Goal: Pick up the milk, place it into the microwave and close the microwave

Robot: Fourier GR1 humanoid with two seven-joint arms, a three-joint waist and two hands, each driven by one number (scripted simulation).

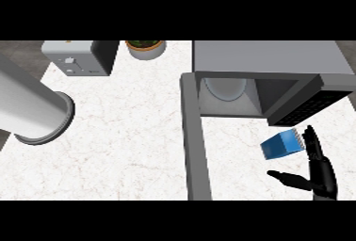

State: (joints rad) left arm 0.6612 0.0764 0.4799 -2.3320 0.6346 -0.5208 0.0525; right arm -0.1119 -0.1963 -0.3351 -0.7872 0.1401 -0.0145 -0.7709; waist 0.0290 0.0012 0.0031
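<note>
The milk (281,145) is a small blue carton with a pale top, standing upright on the white counter just in front of the open microwave (271,56). The microwave's cavity (233,101) faces me with a round glass plate inside. Its door (193,141) is swung wide open and runs down the view as a long grey bar left of the carton. My right hand (321,172) stands at the carton's right side, fingers straight and pointing up, thumb spread to the left below the carton. Fingers and carton look close or touching. The left hand does not show.
A grey toaster (76,59) and a potted plant (144,48) stand at the counter's back left. A large pale cylinder (35,106) slants across the left side. The microwave's dark keypad (313,106) lies just above the carton.
</note>
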